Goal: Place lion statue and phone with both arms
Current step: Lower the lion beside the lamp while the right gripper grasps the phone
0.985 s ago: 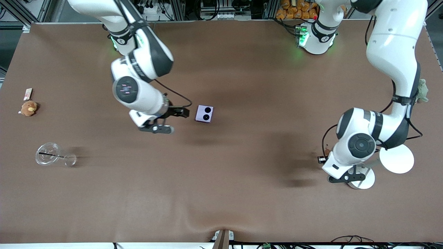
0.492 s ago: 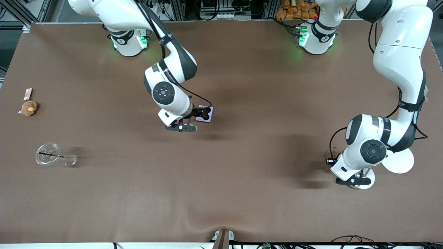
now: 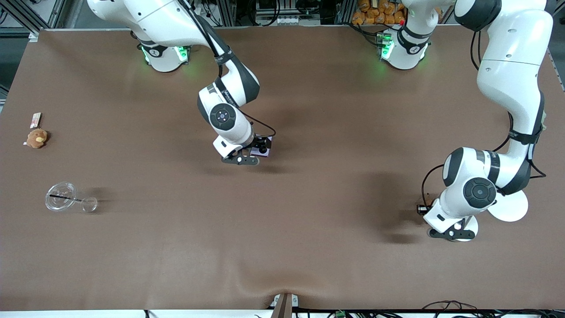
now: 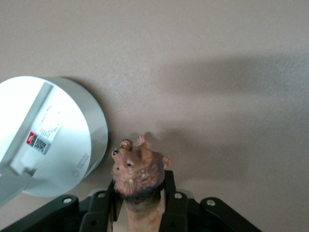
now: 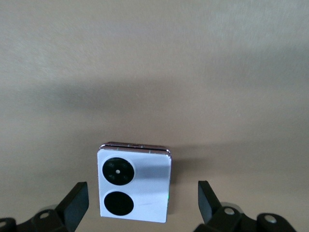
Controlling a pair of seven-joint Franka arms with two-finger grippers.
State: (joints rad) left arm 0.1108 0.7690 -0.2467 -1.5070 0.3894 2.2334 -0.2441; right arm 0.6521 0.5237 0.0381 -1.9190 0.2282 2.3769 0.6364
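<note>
Over the phone (image 5: 134, 182), the right hand (image 5: 140, 203) has arrived, fingers apart to grasp; the left hand (image 4: 139, 203) stays clamped on the lion statue (image 4: 137, 174).

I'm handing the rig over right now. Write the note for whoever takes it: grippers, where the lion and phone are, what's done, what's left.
Right gripper: jaws open, straddling the phone, not closed on it. The phone lies flat mid-table, camera circles up.
Left gripper: shut on the lion, just above the table beside a white disc, toward the left arm's end.
Done: lion grasped; right gripper lined up on the phone.
Left: set down and release the lion, then close on the phone, lift it and place it. The placing spot is not evident from the views.
</note>
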